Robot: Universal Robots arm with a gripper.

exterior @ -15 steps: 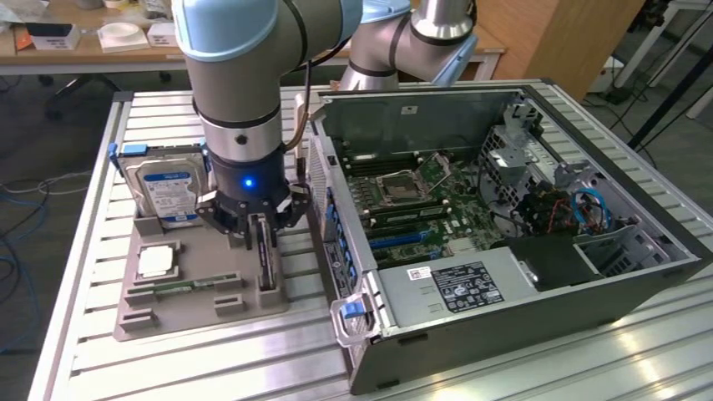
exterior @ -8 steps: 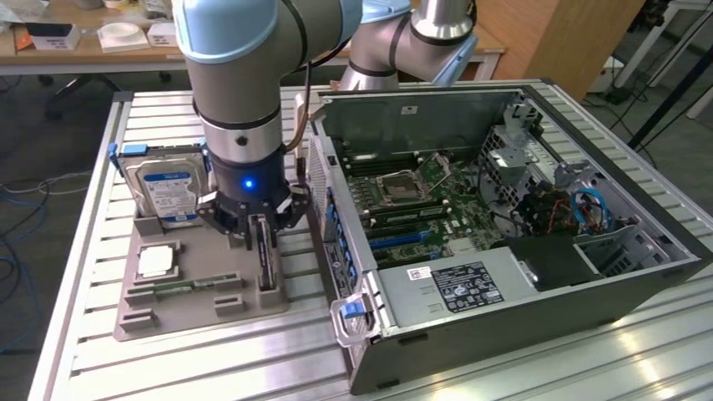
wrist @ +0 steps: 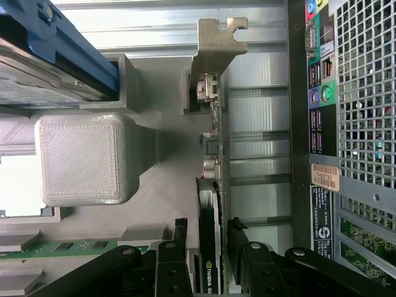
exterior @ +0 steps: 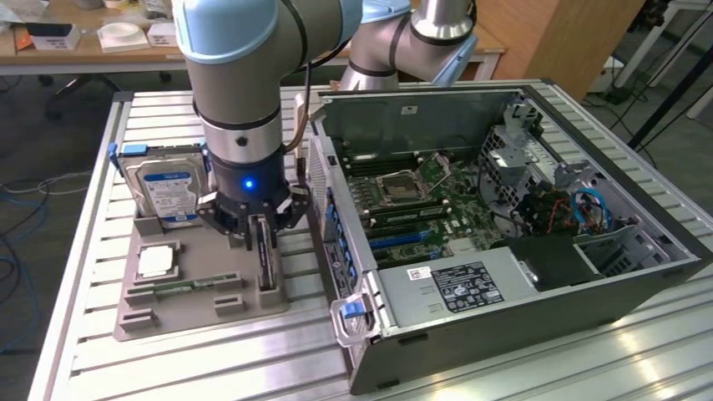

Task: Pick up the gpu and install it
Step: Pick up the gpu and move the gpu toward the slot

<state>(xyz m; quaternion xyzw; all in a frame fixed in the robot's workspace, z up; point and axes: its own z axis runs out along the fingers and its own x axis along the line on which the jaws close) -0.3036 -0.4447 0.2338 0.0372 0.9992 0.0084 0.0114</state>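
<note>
Wrist view shows the gpu (wrist: 209,235) edge-on, thin, black, silver-bracketed.

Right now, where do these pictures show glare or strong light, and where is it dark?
Exterior view: glare on the metal table near the computer case, a blue light glowing on the arm. Wrist view: the table slats are washed out white, while the gripper and the graphics card are dark.
</note>
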